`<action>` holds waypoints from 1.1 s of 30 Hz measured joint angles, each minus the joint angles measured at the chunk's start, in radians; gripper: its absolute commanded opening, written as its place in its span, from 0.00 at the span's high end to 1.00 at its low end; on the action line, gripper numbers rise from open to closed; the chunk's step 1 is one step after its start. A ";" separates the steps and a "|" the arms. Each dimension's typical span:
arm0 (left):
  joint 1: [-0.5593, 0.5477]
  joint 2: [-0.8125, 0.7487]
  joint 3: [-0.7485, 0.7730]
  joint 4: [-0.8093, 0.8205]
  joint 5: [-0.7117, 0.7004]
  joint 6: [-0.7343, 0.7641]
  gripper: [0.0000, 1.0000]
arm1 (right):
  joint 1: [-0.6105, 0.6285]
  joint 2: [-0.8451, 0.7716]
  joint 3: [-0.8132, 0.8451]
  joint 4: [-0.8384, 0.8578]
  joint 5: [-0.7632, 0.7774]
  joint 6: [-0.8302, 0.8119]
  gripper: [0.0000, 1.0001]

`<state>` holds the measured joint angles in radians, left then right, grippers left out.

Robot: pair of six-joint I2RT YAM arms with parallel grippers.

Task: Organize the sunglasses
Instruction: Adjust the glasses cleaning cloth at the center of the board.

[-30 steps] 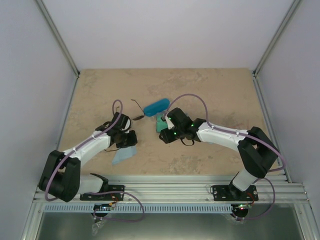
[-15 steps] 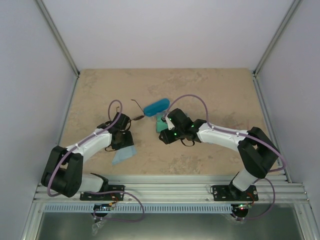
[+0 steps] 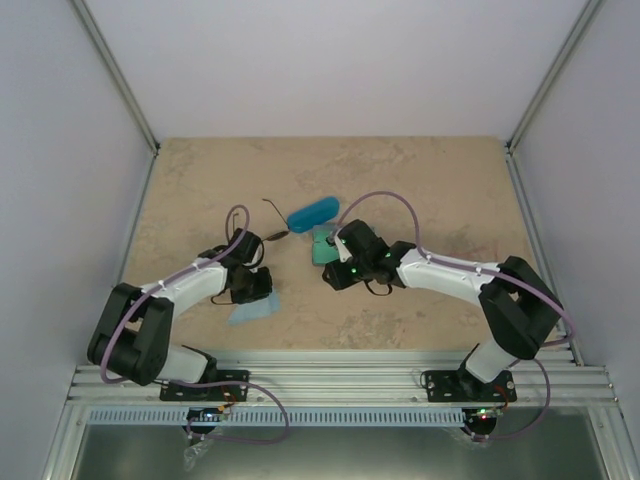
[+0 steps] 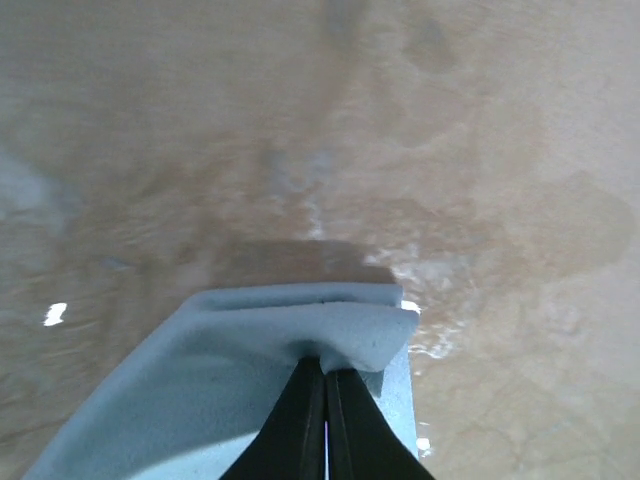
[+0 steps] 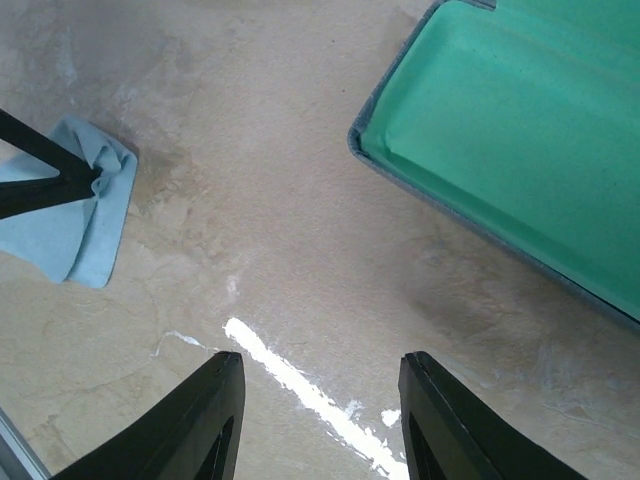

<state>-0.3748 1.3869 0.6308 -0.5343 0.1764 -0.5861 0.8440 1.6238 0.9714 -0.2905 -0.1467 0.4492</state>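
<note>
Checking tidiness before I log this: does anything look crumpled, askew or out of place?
The light blue cloth is bunched up, pinched in the shut left gripper. The grey rectangular case with green lining lies open, its visible part empty.

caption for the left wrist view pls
Left gripper pinching a fold of the light blue cloth over the beige table

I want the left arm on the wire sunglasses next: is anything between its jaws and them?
Nothing visible lies on the table between the left gripper and the wire-framed sunglasses beside the blue case. But the jaws are shut on the light blue cloth, which would have to be released first.
</note>
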 measured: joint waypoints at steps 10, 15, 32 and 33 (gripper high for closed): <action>-0.013 0.017 -0.042 0.173 0.320 0.032 1.00 | 0.000 -0.036 -0.037 0.005 0.001 0.008 0.57; -0.039 0.055 -0.036 0.282 0.463 0.023 1.00 | 0.000 -0.058 -0.067 0.007 0.003 0.022 0.57; -0.048 -0.026 0.075 0.171 0.333 0.094 1.00 | 0.065 0.027 -0.030 0.040 -0.080 0.025 0.60; -0.048 -0.027 0.076 0.164 0.333 0.101 1.00 | 0.067 0.037 -0.026 0.045 -0.078 0.023 0.60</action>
<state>-0.4229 1.3602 0.7071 -0.3702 0.5098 -0.4854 0.9112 1.6608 0.9459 -0.2459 -0.2249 0.4717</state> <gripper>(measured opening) 0.009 0.400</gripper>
